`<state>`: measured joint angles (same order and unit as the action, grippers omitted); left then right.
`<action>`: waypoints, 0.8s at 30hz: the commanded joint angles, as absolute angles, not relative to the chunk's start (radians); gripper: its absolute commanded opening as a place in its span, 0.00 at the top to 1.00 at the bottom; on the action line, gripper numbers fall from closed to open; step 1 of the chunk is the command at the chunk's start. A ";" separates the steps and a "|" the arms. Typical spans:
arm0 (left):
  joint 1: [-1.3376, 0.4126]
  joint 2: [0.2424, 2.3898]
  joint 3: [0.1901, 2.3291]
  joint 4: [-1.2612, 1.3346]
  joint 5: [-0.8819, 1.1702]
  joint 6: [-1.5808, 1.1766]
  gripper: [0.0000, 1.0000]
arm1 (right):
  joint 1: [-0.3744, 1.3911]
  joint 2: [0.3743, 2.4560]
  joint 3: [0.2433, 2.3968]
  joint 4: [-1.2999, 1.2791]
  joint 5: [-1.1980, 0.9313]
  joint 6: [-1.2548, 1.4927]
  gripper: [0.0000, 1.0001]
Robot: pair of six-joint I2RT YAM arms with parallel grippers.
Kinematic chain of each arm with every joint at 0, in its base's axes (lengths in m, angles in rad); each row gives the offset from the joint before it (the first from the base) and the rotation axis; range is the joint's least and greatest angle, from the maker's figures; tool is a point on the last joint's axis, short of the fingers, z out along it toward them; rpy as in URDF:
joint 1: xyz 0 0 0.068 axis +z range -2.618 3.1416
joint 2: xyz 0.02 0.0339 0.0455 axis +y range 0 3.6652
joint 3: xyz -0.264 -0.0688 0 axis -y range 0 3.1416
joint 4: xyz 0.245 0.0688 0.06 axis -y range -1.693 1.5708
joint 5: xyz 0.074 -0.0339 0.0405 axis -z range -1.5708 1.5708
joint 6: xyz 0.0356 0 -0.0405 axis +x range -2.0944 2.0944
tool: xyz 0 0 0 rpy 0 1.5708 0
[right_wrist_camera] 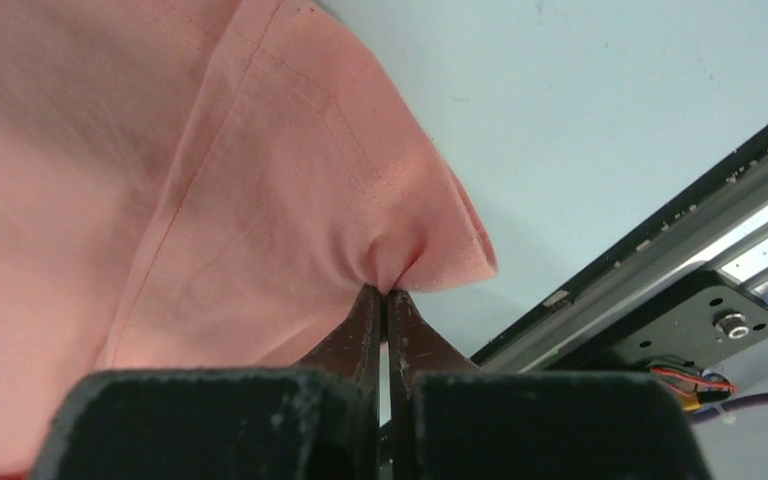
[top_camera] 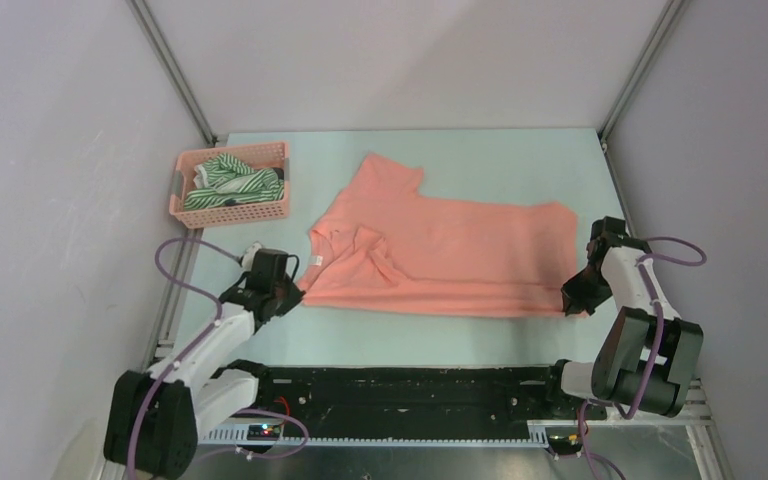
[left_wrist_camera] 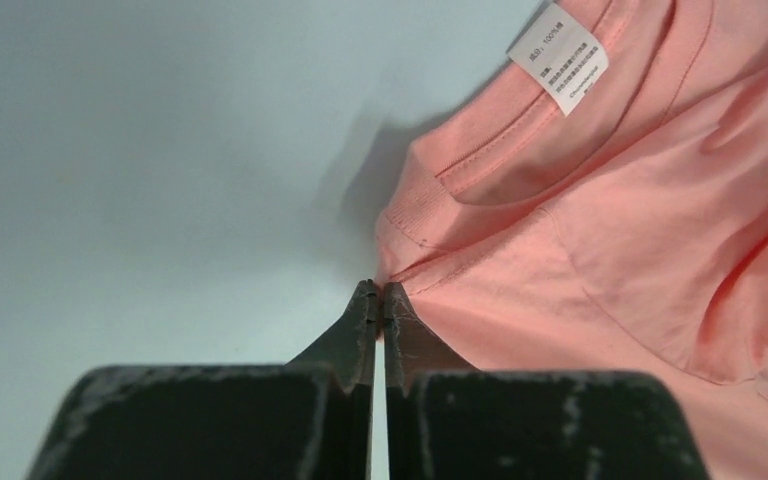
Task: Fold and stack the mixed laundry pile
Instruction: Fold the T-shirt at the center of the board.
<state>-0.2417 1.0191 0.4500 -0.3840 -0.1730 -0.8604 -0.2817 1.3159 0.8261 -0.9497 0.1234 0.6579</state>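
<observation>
The salmon-pink shirt (top_camera: 440, 245) lies spread across the middle of the table, one sleeve folded in near the collar. My left gripper (top_camera: 295, 290) is shut on the shirt's near left edge, by the collar seam (left_wrist_camera: 430, 215); a white label (left_wrist_camera: 557, 58) shows inside the neck. My right gripper (top_camera: 575, 300) is shut on the shirt's near right hem corner (right_wrist_camera: 430, 240). The green-and-white striped garment (top_camera: 225, 183) sits in the pink basket. A bit of dark cloth (top_camera: 278, 178) shows beside it in the basket.
The pink lattice basket (top_camera: 228, 210) stands at the back left of the table. Black and metal rail (top_camera: 410, 385) runs along the near edge, also in the right wrist view (right_wrist_camera: 650, 290). Grey walls close in on both sides.
</observation>
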 commanded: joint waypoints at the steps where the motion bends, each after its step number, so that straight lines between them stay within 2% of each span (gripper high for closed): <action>1: -0.233 0.915 0.398 -0.496 -0.270 -0.898 1.00 | -0.288 1.272 0.857 -1.046 0.143 0.668 1.00; 4: -0.233 0.846 0.371 -0.531 -0.260 -0.896 1.00 | -0.285 1.262 0.853 -1.053 0.145 0.675 0.99; 6: -0.232 0.806 0.367 -0.553 -0.251 -0.892 1.00 | -0.285 1.258 0.854 -1.060 0.147 0.677 0.91; 8: -0.233 0.773 0.385 -0.583 -0.233 -0.883 0.89 | -0.286 1.253 0.868 -1.070 0.156 0.674 0.81; 10: -0.233 0.746 0.420 -0.600 -0.218 -0.876 0.64 | -0.287 1.248 0.900 -1.078 0.158 0.656 0.72; 12: -0.232 0.739 0.480 -0.609 -0.214 -0.850 0.52 | -0.288 1.245 0.940 -1.076 0.147 0.622 0.66; 13: -0.232 0.743 0.533 -0.611 -0.212 -0.824 0.49 | -0.288 1.245 0.969 -1.072 0.138 0.607 0.63; 16: -0.233 0.812 0.651 -0.607 -0.200 -0.760 0.35 | -0.288 1.250 1.020 -1.019 0.056 0.527 0.59; 18: -0.233 0.900 0.752 -0.597 -0.195 -0.700 0.33 | -0.284 1.249 1.031 -0.925 -0.069 0.474 0.53; 19: -0.233 0.969 0.822 -0.590 -0.196 -0.662 0.32 | -0.276 1.256 1.033 -0.893 -0.106 0.449 0.43; 21: -0.233 1.077 0.924 -0.577 -0.195 -0.606 0.31 | -0.252 1.287 1.046 -0.809 -0.162 0.426 0.39; 24: -0.233 1.226 1.090 -0.547 -0.148 -0.521 0.29 | -0.210 1.393 1.115 -0.722 -0.177 0.393 0.39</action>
